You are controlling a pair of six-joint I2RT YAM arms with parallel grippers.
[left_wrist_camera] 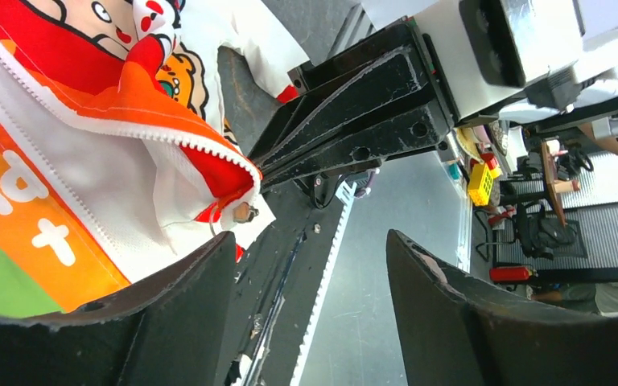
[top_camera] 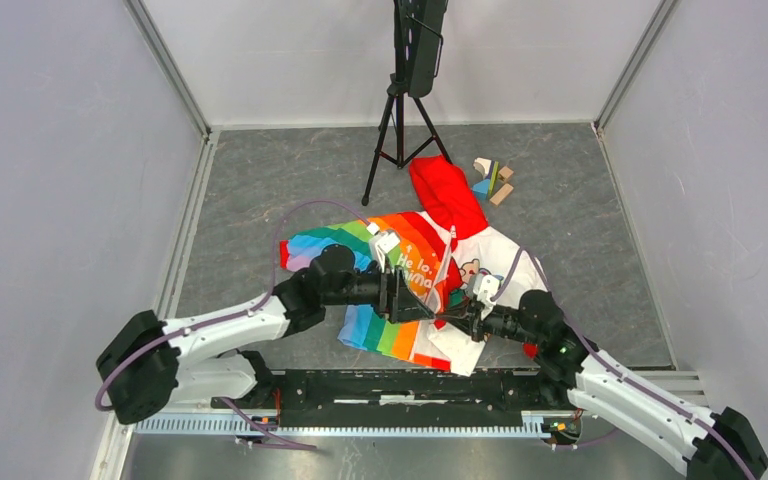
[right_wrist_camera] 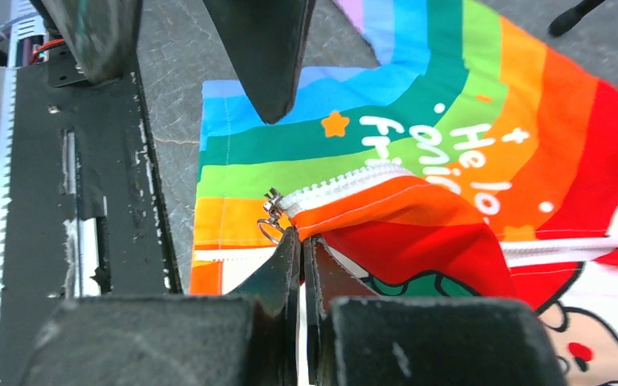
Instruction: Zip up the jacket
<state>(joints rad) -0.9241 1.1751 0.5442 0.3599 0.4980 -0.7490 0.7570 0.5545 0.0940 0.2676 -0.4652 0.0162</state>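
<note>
The jacket [top_camera: 415, 255] lies open on the grey table, red hood [top_camera: 447, 190] at the far end, rainbow half on the left, white cartoon half on the right. My right gripper [right_wrist_camera: 302, 238] is shut on the jacket's bottom corner, red-orange fabric just beside the metal zipper slider [right_wrist_camera: 272, 211] and its ring. The white zipper teeth [right_wrist_camera: 346, 181] run away from there. My left gripper [left_wrist_camera: 312, 241] is open and empty, jaws wide apart, hovering close to the slider [left_wrist_camera: 244, 212] and facing the right gripper's fingers [left_wrist_camera: 346, 121]. Both grippers meet near the jacket's near edge [top_camera: 430, 310].
A black tripod [top_camera: 400, 110] stands at the back centre. Small wooden blocks [top_camera: 493, 180] lie right of the hood. The black mounting rail [top_camera: 400, 385] runs along the near edge just below the jacket. Grey walls close in left and right.
</note>
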